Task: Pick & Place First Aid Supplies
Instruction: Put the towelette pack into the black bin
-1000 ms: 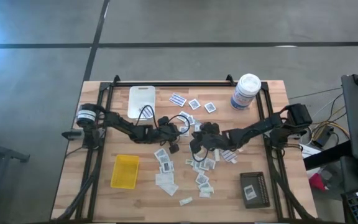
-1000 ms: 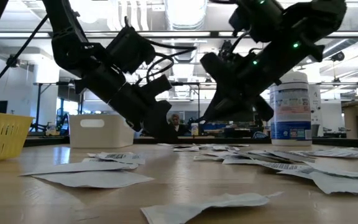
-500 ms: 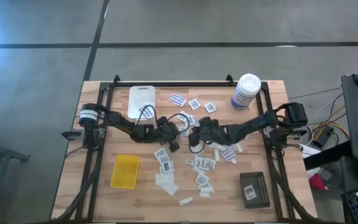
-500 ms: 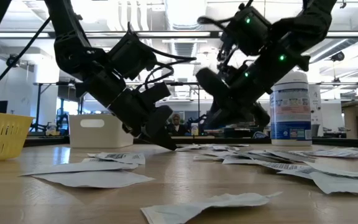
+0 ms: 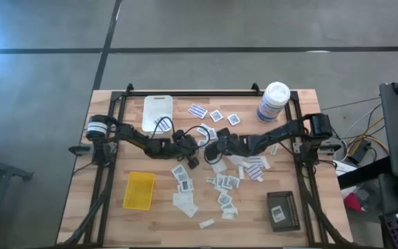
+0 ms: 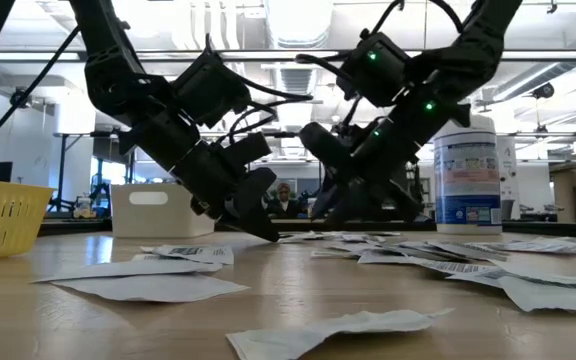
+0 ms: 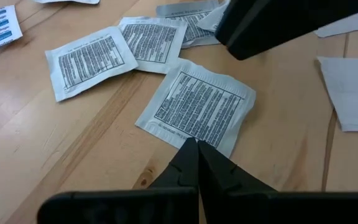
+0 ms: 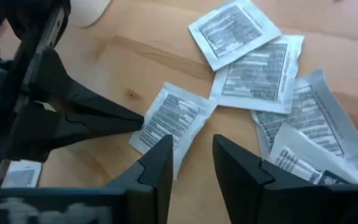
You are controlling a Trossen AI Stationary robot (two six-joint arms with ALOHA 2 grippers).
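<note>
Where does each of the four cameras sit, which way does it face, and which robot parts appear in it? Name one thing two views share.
High view: overhead, looking straight down; both arms, left gripper and right gripper meeting mid-table.
Low view: at tabletop height, looking level across scattered packets; both arms descend from above.
Left wrist view: on the left arm, facing down past shut fingers touching a printed square packet.
Right wrist view: on the right arm, facing down past open fingers.
Shared: both wrist views show that packet.

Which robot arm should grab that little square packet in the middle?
Probably the right. The right gripper is open just above the packet, while the left gripper is shut, its tips only touching the packet's edge.
</note>
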